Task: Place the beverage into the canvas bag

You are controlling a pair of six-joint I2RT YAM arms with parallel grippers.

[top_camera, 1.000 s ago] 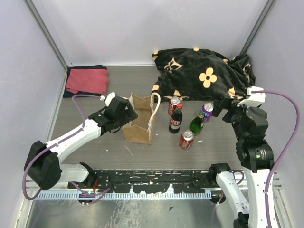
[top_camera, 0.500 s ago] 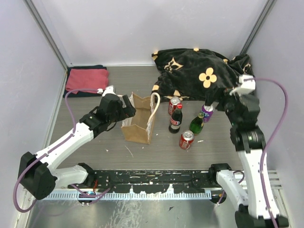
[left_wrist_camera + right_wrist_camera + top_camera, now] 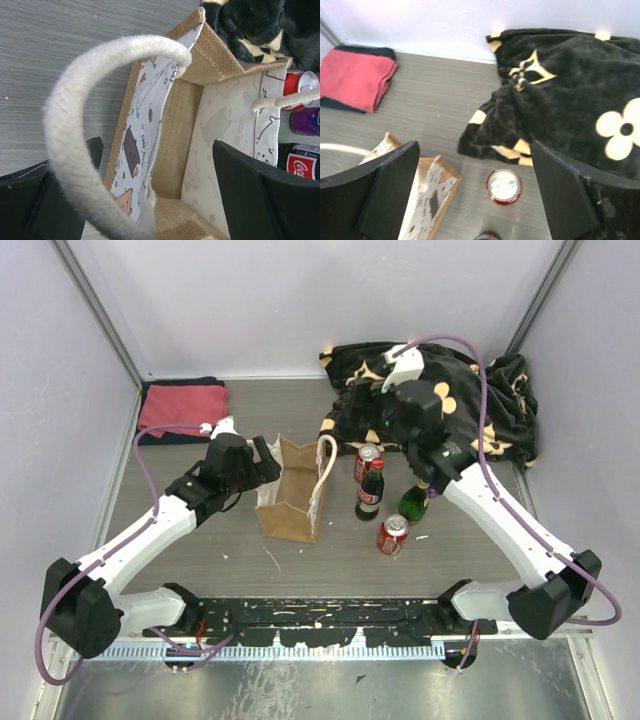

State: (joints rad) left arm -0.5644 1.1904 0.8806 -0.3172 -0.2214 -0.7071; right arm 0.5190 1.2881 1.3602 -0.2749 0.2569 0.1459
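The tan canvas bag stands upright and open mid-table, with cream handles. My left gripper is open at the bag's left rim. In the left wrist view the gripper straddles the bag's near wall, and a cream handle loops in front. My right gripper is open and empty, high above a red can. That can shows between its fingers in the right wrist view. A cola bottle, a green bottle and a second red can stand right of the bag.
A black blanket with yellow flowers lies at the back right. A folded red towel lies at the back left. A purple can shows in the left wrist view. Walls close in the left, back and right.
My right arm has swung from the far right edge leftward, over the blanket and cans. My left gripper has shifted slightly farther back along the bag's left rim.
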